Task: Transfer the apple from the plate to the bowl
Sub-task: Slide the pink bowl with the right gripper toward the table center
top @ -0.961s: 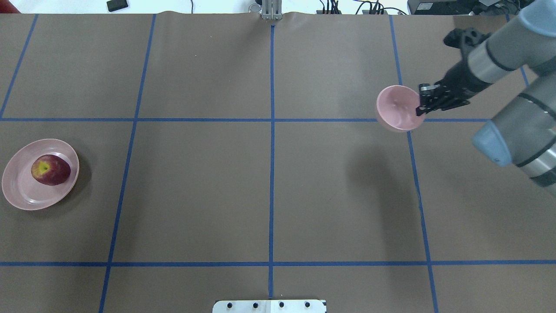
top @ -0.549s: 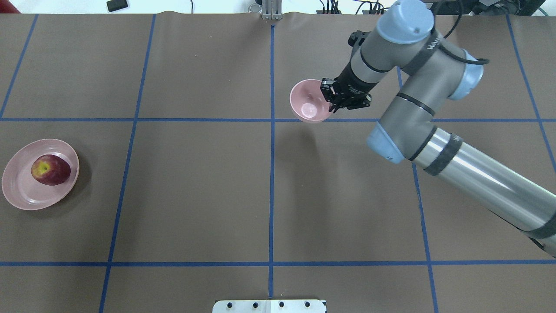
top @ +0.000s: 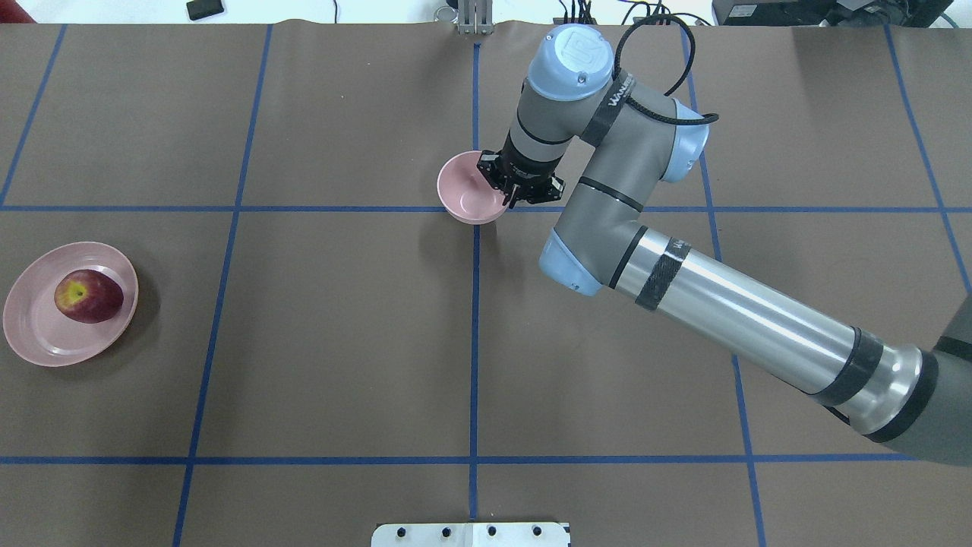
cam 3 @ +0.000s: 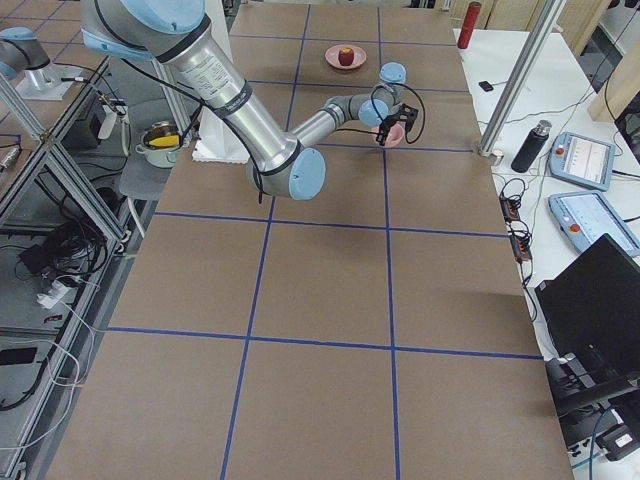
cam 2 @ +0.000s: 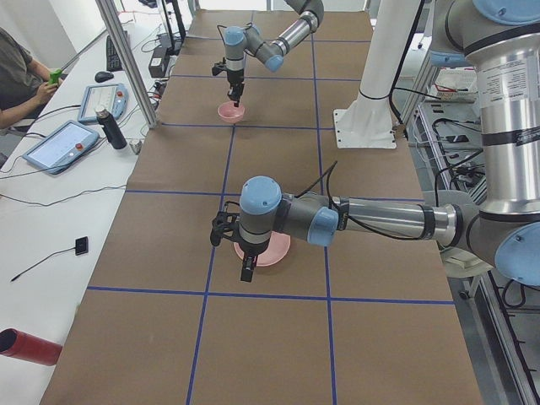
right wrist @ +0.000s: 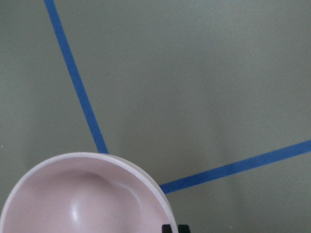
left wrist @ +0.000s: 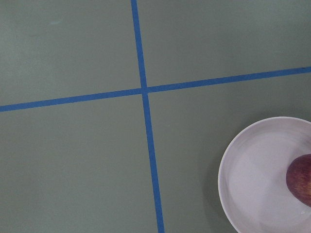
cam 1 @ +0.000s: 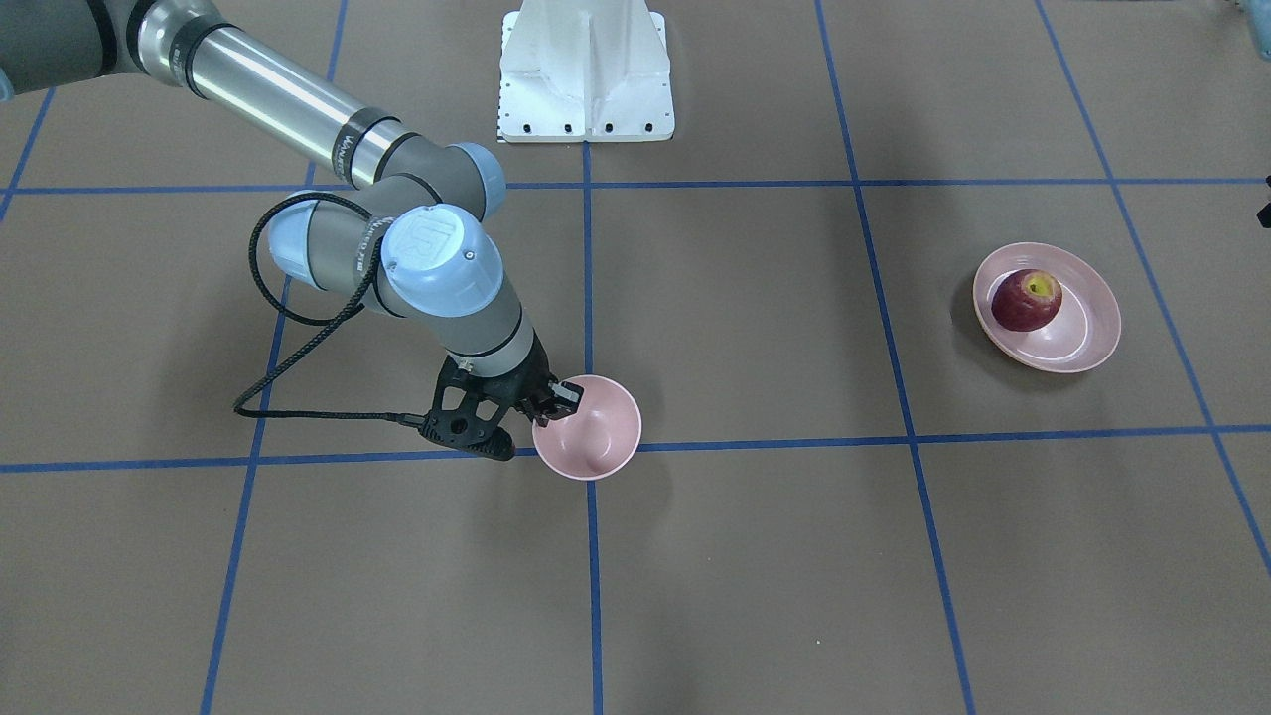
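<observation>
The dark-red apple (top: 89,296) lies on the shallow pink plate (top: 42,338) at the table's left edge; both also show in the front view, the apple (cam 1: 1026,299) on the plate (cam 1: 1087,343). My right gripper (top: 507,188) is shut on the right rim of the small pink bowl (top: 467,199), at the table's centre line, on or just over the surface. The bowl is empty (right wrist: 82,204). My left gripper (cam 2: 246,263) hangs over the plate; I cannot tell whether it is open or shut. The left wrist view shows the plate (left wrist: 252,184) and the apple's edge (left wrist: 302,180).
Blue tape lines (top: 474,342) divide the brown table into squares. The white robot base (cam 1: 586,70) stands at the table's near middle edge. Tablets and a bottle (cam 2: 109,128) lie on the white bench beyond the far edge, where a person (cam 2: 17,67) sits.
My right arm has carried the bowl leftward from the table's right side to the centre line. The apple and plate have not moved.
</observation>
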